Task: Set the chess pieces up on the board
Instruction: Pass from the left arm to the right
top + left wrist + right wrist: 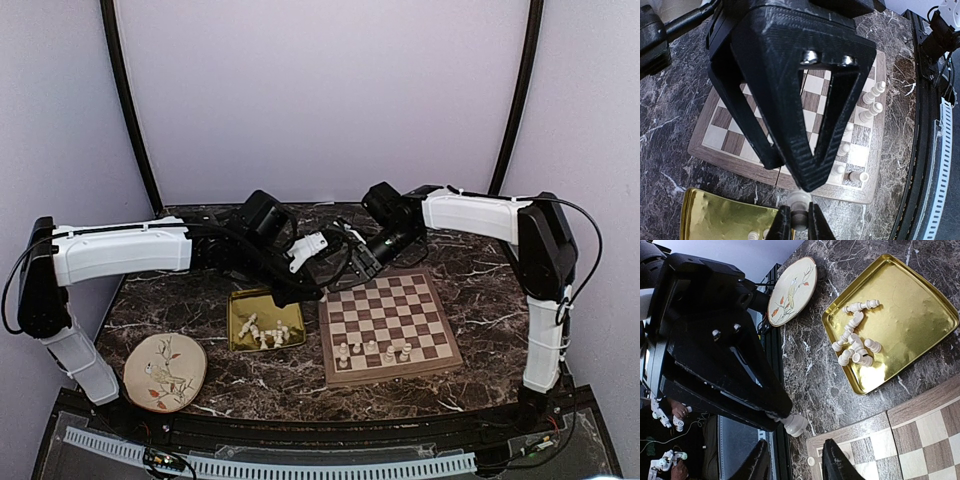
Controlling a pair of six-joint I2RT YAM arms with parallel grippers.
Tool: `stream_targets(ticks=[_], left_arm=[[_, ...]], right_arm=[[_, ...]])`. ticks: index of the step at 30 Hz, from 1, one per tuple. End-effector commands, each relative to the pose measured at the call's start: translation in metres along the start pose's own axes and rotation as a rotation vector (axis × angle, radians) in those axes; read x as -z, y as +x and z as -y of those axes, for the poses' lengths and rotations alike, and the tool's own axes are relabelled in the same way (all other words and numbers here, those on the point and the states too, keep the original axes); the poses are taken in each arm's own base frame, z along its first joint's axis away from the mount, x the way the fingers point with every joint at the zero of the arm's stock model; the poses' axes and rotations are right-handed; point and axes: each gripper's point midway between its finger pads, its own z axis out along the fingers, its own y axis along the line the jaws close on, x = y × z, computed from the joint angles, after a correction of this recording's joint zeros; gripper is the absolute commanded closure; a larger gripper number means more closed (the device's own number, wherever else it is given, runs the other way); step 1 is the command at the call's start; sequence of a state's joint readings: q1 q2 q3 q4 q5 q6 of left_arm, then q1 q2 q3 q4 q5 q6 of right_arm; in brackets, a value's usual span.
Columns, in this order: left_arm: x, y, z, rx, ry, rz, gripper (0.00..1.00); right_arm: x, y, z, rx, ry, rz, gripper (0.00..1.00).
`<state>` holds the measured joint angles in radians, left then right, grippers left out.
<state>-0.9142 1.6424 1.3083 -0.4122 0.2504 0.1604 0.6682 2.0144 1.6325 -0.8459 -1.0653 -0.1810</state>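
Note:
My left gripper (pixel 800 223) is shut on one cream chess piece (pixel 800 206), held in the air over the marble between the gold tray and the board (pixel 395 300). My right gripper (pixel 796 464) faces it, open, its fingertips just short of that piece (pixel 796 424), one to each side. Several pieces (pixel 372 350) stand in the board's near rows, and one stands at the near corner (pixel 858 176). More chess pieces (pixel 855 342) lie heaped in the tray.
The gold tray (pixel 245 305) sits left of the board. A round plate with a bird drawing (pixel 165 372) lies at the near left. Both arms cross above the table's middle, close together.

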Motion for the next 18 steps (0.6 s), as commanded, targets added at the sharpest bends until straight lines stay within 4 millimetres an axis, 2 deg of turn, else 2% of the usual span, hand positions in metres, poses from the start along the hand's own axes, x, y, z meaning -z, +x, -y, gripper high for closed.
stream_targets(ticks=[1, 7, 10, 13, 18], left_arm=[[0.003, -0.010, 0.002, -0.005, 0.003, 0.025, 0.96], [0.008, 0.005, -0.001, -0.008, -0.030, -0.011, 0.96], [0.013, 0.012, -0.002, -0.017, -0.045, -0.036, 0.96], [0.012, 0.017, 0.000, -0.031, -0.030, -0.078, 0.96], [-0.002, 0.012, 0.009, -0.080, 0.018, -0.128, 0.95]], right_arm=[[-0.002, -0.004, -0.005, 0.013, -0.021, -0.002, 0.64], [0.001, -0.001, -0.005, 0.034, 0.006, -0.003, 0.65], [0.009, 0.000, -0.005, 0.055, 0.036, 0.004, 0.65], [0.029, -0.002, 0.001, 0.082, 0.099, 0.037, 0.66], [0.081, 0.008, 0.028, 0.113, 0.301, 0.116, 0.67]])
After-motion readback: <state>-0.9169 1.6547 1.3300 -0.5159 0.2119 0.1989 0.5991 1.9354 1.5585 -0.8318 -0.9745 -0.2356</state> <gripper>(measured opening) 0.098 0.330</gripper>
